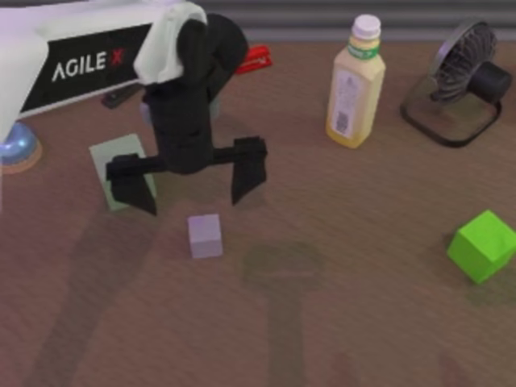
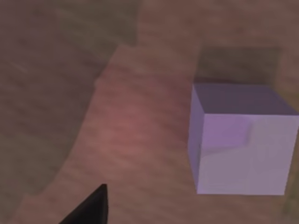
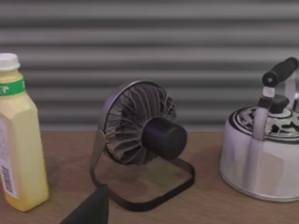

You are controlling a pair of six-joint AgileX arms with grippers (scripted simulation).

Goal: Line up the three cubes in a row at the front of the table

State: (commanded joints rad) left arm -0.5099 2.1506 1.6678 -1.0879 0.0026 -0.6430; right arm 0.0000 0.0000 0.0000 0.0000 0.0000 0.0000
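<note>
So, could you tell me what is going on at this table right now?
The left gripper hangs open above the table, just behind the small lavender cube, apparently about to pick it up. The pale sage-green cube sits partly under that arm, and the lime-green cube lies far off at the right edge. No cube is held; no row yet.

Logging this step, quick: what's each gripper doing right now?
Left gripper: open, holding nothing, above the lavender cube.
Right gripper: cannot be told.

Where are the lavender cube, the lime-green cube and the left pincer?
lavender cube point(image 1: 205, 235): top view, its top face.
lime-green cube point(image 1: 482, 245): top view, its upper face.
left pincer point(image 1: 193, 187): top view, midway between its open fingertips.
</note>
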